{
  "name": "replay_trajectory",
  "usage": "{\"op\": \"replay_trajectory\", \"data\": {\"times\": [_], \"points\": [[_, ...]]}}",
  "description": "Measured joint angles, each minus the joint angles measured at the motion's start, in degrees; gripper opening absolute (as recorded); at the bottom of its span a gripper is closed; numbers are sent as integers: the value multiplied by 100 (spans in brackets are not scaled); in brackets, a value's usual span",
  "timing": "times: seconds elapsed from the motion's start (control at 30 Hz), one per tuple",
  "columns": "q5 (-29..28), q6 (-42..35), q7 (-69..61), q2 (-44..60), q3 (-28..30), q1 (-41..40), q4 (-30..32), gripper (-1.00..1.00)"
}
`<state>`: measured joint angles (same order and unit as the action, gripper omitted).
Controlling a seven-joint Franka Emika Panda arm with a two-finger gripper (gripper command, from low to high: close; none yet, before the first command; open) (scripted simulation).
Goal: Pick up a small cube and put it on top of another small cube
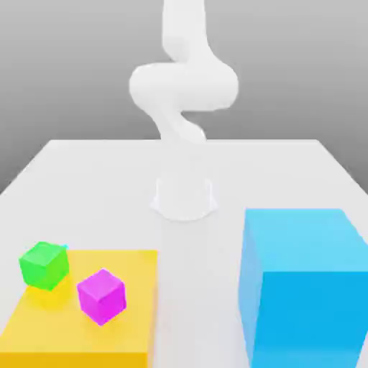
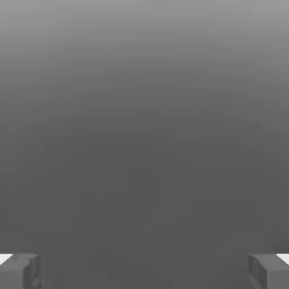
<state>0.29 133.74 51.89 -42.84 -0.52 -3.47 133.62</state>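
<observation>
Spanning wide — end effector point(image 2: 144, 271) fingers.

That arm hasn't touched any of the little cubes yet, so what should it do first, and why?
Probably swing the gripper down toward the yellow slab at the exterior view's left. The fingers stand wide apart with nothing between them, and the arm is raised at the back of the table. The cyan cube is nearly hidden behind the green cube, with the magenta cube beside them.

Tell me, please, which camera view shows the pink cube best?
The exterior view: the pink cube sits in plain sight on the yellow slab, near the green cube. The hand view gives grey background beyond the open claw, no cube.
</observation>
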Motion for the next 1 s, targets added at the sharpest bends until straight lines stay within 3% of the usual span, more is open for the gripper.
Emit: {"op": "replay_trajectory", "data": {"times": [0.63,1.0], "points": [[30,1495,4740,2280,-320,-2474,1402,0],[-105,2352,7568,3592,-176,-3580,2206,0]]}}
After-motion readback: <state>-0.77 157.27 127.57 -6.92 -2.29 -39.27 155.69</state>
